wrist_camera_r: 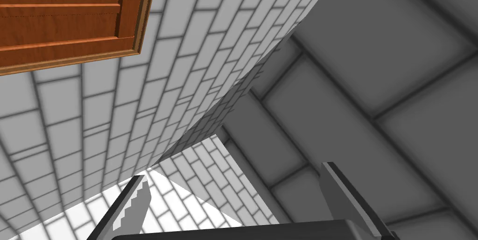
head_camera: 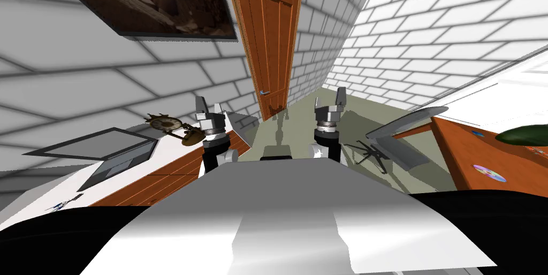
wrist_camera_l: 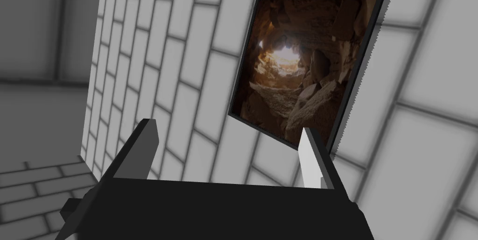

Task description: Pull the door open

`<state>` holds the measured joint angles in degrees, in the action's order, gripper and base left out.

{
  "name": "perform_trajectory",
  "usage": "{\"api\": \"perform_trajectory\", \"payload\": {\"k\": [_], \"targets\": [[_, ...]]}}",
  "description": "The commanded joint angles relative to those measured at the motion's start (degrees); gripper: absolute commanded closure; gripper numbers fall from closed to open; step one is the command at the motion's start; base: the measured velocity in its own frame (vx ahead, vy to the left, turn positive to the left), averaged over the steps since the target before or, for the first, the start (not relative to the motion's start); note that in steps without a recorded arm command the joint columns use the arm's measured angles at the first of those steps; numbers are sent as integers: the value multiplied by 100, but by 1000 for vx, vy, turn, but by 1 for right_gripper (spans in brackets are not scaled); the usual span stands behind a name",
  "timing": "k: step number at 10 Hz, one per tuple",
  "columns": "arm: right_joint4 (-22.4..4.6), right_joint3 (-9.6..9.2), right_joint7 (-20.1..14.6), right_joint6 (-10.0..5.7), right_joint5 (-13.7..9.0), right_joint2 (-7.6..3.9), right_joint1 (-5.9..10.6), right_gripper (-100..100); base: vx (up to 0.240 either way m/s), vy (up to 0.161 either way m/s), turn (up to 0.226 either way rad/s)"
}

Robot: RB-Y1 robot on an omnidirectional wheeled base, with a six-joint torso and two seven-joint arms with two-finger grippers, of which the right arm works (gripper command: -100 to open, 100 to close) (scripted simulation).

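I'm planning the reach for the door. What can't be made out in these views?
- Small grey handle on the brown panelled wooden door: too small in the head view to tell its shape.
- Door's top: partly cut by that view's upper edge.
- Right wrist view: picture's edge leaves one door corner.
- Dark green object on the brown table: cut by the head view's right edge.

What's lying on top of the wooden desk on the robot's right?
The wooden desk holds a shiny disc, a small blue item and a dark green object. Its near end is hidden.
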<state>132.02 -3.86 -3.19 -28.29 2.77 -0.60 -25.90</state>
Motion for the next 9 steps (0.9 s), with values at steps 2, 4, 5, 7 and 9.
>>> {"api": "perform_trajectory", "payload": {"k": [2,4,5,7,9], "targets": [[-283,35,4,-52,-36,-73,94,-100,72,-3,123],[-536,66,8,-99,-68,-129,179,-100,128,-8,112],[-623,77,10,-114,-79,-146,208,-100,103,-15,116],[-884,109,13,-162,-112,-195,294,-100,104,-15,112],[-1188,146,18,-218,-151,-244,395,-100,111,-5,133]]}}
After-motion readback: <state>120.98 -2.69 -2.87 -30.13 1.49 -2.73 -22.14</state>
